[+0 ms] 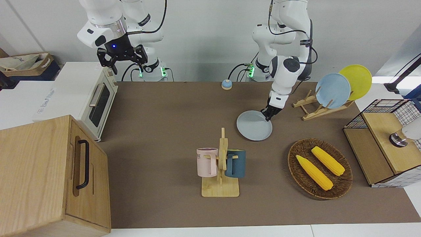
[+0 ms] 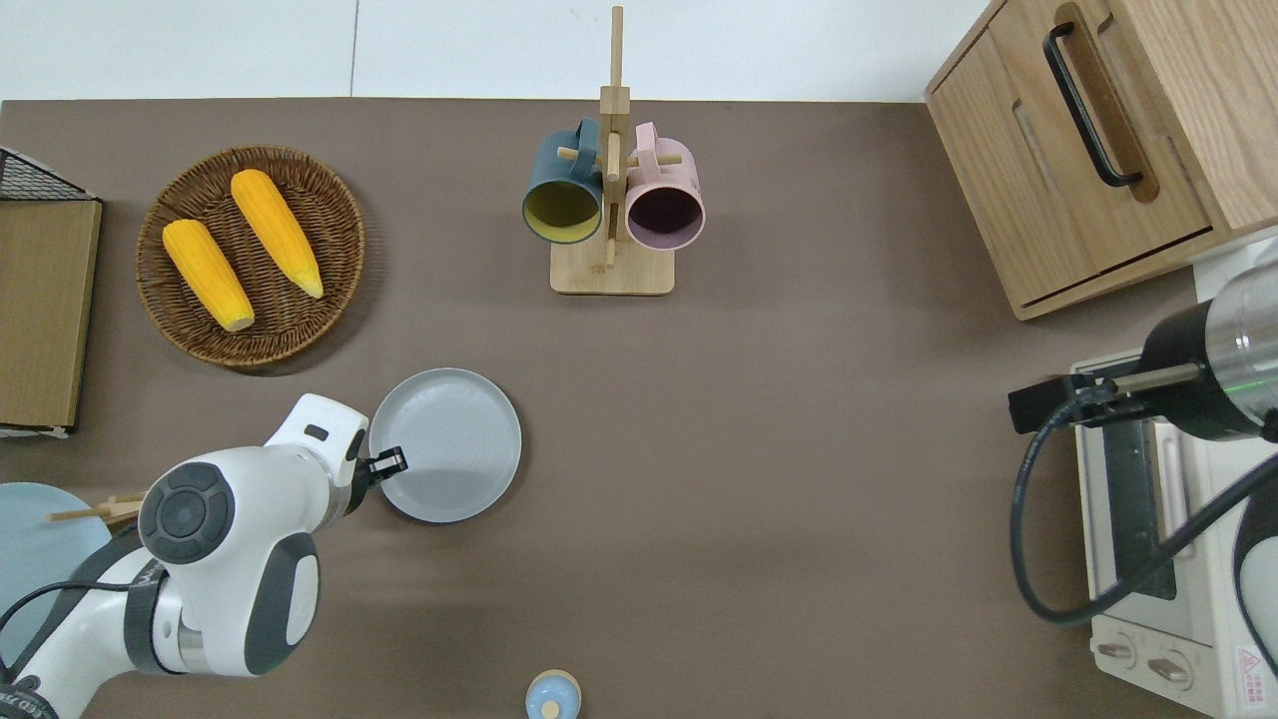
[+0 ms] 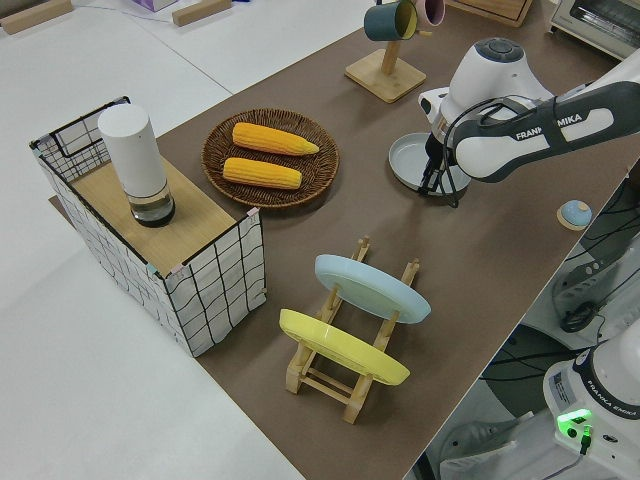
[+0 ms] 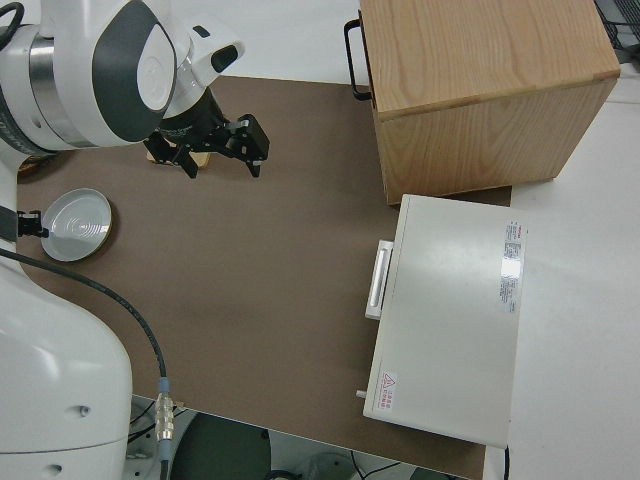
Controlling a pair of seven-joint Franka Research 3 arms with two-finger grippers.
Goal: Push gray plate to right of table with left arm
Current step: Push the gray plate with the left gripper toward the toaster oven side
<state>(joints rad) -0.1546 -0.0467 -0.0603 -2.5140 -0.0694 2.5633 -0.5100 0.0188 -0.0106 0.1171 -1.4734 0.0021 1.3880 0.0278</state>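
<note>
The gray plate (image 1: 254, 125) lies flat on the brown table (image 1: 164, 131), between the corn basket and the table's middle. It also shows in the overhead view (image 2: 445, 444) and the left side view (image 3: 412, 160). My left gripper (image 1: 267, 115) is shut and low at the table. Its tip touches the plate's rim on the side toward the left arm's end, as the overhead view (image 2: 387, 462) shows. My right gripper (image 1: 127, 65) is open and empty; that arm is parked.
A mug rack (image 2: 611, 215) with two mugs stands farther from the robots than the plate. A basket of corn (image 2: 250, 255), a plate rack (image 1: 332, 90) and a wire crate (image 1: 384, 141) fill the left arm's end. A toaster oven (image 1: 98, 102) and a wooden cabinet (image 1: 49, 174) fill the right arm's end.
</note>
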